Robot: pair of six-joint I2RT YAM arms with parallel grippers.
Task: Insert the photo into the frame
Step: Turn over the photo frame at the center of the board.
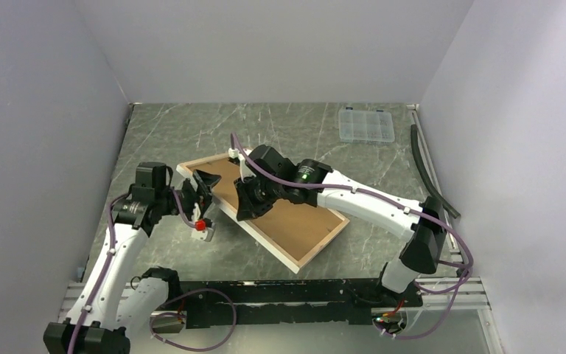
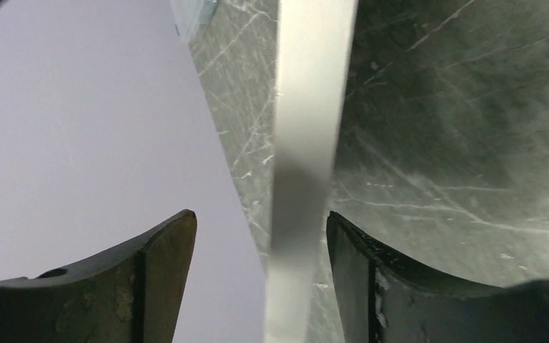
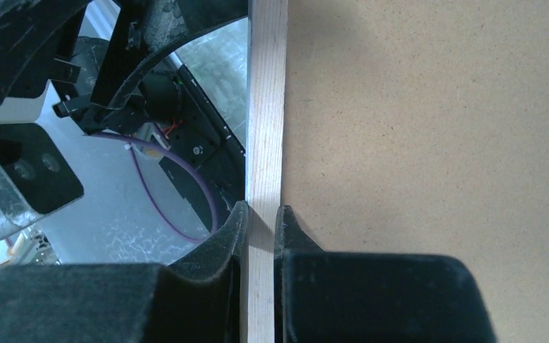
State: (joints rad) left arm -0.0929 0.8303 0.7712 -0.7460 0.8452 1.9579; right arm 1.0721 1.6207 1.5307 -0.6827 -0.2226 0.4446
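The frame (image 1: 321,242) is held slantwise above the table, wood back up, with one brown backing panel (image 1: 298,221) filling it. I can't pick out the photo in any view. My right gripper (image 3: 261,214) is clamped on its wooden rail. My left gripper (image 2: 261,229) gapes wide around a blurred pale strip; I can't tell whether they touch. One compartment box (image 1: 366,125) sits well apart, far right, with bare table between.

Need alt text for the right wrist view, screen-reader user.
The right hand is shut on the light wood rail of the frame, one black finger on each side. A brown backing panel fills the right; at left, black robot hardware and a purple cable.
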